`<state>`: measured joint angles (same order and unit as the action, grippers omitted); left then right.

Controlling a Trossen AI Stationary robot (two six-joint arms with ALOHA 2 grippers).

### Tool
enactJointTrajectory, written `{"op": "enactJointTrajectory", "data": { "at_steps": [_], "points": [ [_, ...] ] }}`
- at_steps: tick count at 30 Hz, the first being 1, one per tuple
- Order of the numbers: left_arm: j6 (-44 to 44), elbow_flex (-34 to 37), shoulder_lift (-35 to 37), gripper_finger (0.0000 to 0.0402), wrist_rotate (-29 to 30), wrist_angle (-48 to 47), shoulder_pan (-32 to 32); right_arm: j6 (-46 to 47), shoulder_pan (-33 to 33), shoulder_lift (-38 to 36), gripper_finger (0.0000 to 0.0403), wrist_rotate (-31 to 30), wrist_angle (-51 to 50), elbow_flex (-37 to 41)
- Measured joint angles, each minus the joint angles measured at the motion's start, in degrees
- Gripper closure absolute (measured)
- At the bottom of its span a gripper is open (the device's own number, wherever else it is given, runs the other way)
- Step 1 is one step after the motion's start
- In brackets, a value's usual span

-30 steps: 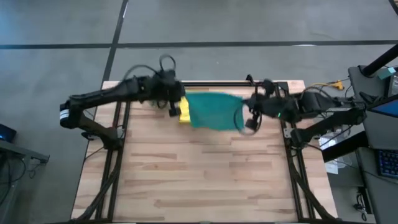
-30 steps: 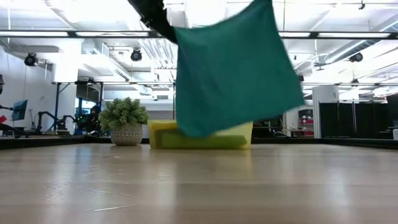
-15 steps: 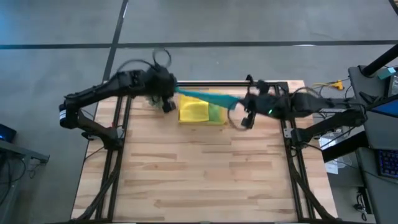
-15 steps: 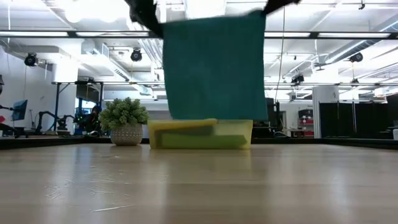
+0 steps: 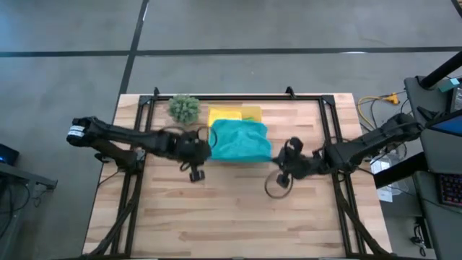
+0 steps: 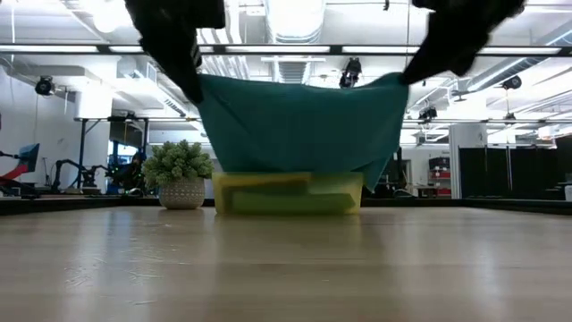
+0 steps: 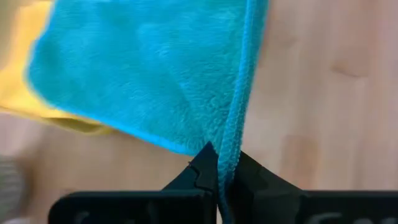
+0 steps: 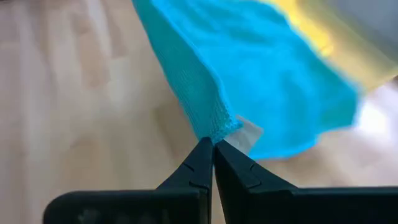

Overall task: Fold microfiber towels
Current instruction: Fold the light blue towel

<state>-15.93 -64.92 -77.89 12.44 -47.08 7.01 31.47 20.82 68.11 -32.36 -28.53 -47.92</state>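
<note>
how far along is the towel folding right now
Early on. Nothing looks folded on the table yet. In hand: the teal towel, stretched in the air between the left gripper and the right gripper, each shut on a corner. Left: laying it down and folding it, then the yellow and green cloths in the yellow tray beside the plant.

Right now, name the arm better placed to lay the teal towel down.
Neither alone: the left gripper and right gripper each pinch a corner of the teal towel, stretched between them above the table. Both should lower together.
</note>
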Motion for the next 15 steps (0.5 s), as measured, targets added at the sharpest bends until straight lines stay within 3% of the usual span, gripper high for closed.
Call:
{"op": "enactJointTrajectory", "data": {
  "at_steps": [6,15],
  "points": [
    [-7.9,6.1,-1.1,0.0401,-0.1,11.2,8.0,13.4,9.0,2.8,0.0394,-0.1,2.7,4.1],
    [-17.8,11.9,-8.0,0.0402,-1.9,24.1,13.1,28.1,19.3,13.8,0.0394,-0.2,3.5,5.3]
  ]
}}
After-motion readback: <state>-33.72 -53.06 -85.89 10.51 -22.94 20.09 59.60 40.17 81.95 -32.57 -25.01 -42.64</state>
